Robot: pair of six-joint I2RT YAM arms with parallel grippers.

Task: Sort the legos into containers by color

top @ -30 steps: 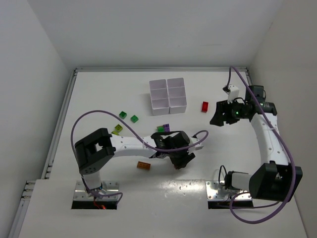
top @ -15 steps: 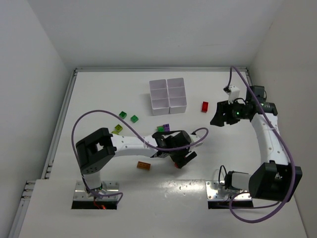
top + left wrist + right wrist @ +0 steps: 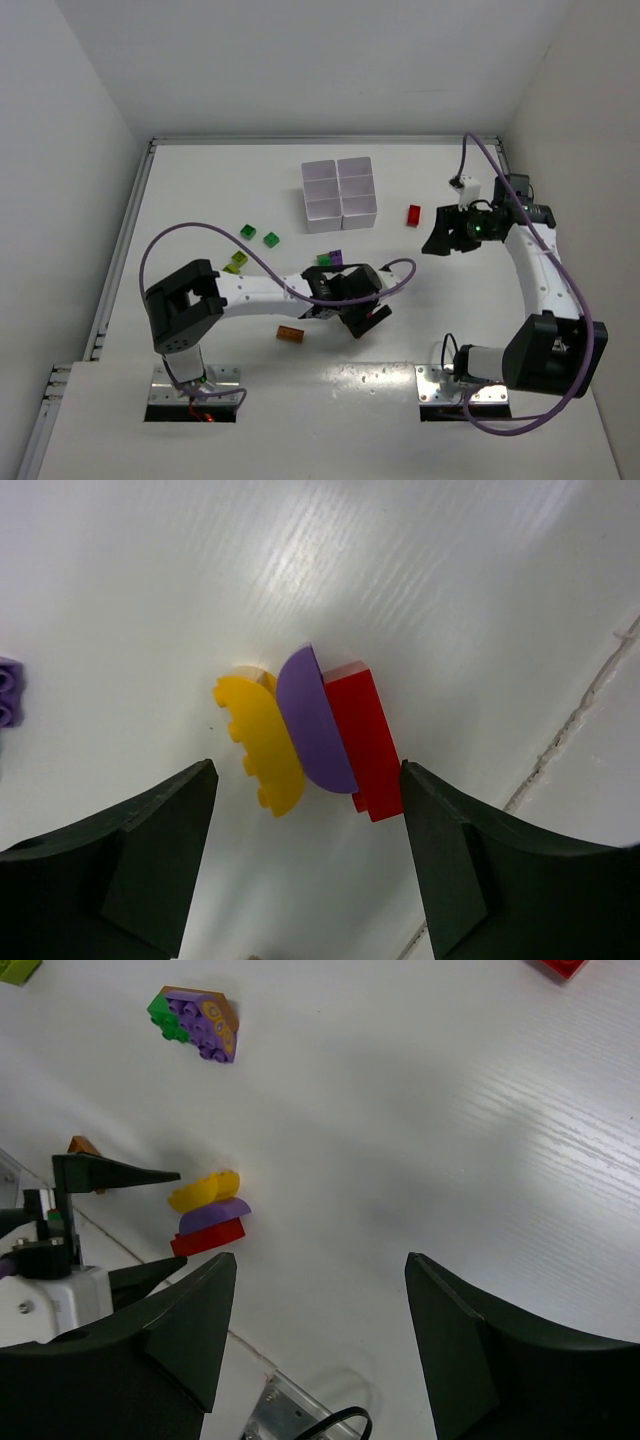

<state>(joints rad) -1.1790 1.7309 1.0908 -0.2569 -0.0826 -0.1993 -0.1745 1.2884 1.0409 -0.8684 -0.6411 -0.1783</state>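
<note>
So the left gripper [image 3: 306,772] has its fingers spread wide and isn't holding anything. A little stack [image 3: 310,740] of three bricks lies on the table [image 3: 420,570] right between them, with a gap on the yellow side only. In the wrist view it's a yellow brick [image 3: 256,745] on the 9 o'clock side, a purple brick [image 3: 314,725] in the middle and a red brick [image 3: 366,742] on the 3 o'clock side. The stack's long axis runs roughly 12 to 6, leaning a touch toward 11 and 5.

My guess is that closing here would squeeze across the layers, yellow face to red face. That lifts the whole lump without splitting it by color.

The right gripper [image 3: 440,236] is spread wide and empty too. It's well apart, at about 2 o'clock from the left one in the overhead view, so the left arm is clearly nearer. The tray [image 3: 338,188] sits at about 12 o'clock from the left gripper, and I can't spot any brick in its cells from up there.

Stuff I can't make out:
- The stack is mostly covered by the left gripper in the overhead view.
- I can't tell whether the three bricks are clicked together or just leaning.
- There's a pale sliver behind the yellow one, and no idea what it is.
</note>
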